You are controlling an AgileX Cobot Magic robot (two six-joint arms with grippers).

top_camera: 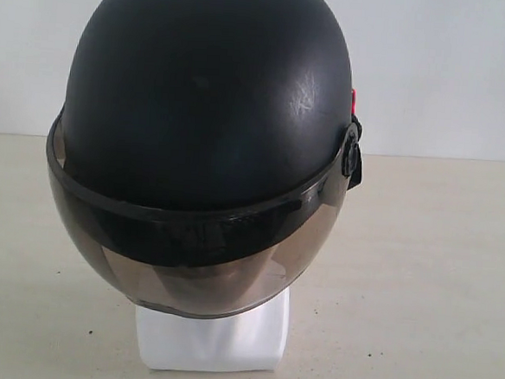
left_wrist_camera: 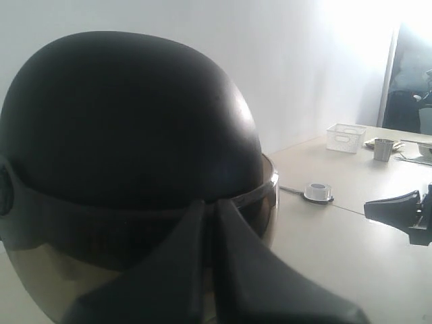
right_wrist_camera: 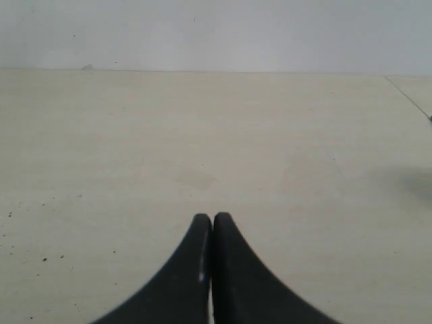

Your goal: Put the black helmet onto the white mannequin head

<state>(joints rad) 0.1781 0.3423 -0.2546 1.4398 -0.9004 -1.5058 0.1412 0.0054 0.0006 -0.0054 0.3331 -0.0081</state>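
The black helmet [top_camera: 203, 91] sits on the white mannequin head, whose white neck and base [top_camera: 212, 338] show below the smoky visor [top_camera: 187, 263]; the face is only a dim shape behind the tint. In the left wrist view the helmet [left_wrist_camera: 128, 128] fills the left and middle of the frame, and my left gripper [left_wrist_camera: 210, 202] is shut, its tips right at the visor's upper rim, with nothing visible between them. My right gripper [right_wrist_camera: 212, 217] is shut and empty over bare table. Neither gripper shows in the exterior view.
In the left wrist view a white basket [left_wrist_camera: 345, 137] and a metal cup [left_wrist_camera: 383, 149] stand on a far table, with a small round white-capped object [left_wrist_camera: 318, 192] on a cable nearer. A black arm part [left_wrist_camera: 398, 208] juts in from the edge.
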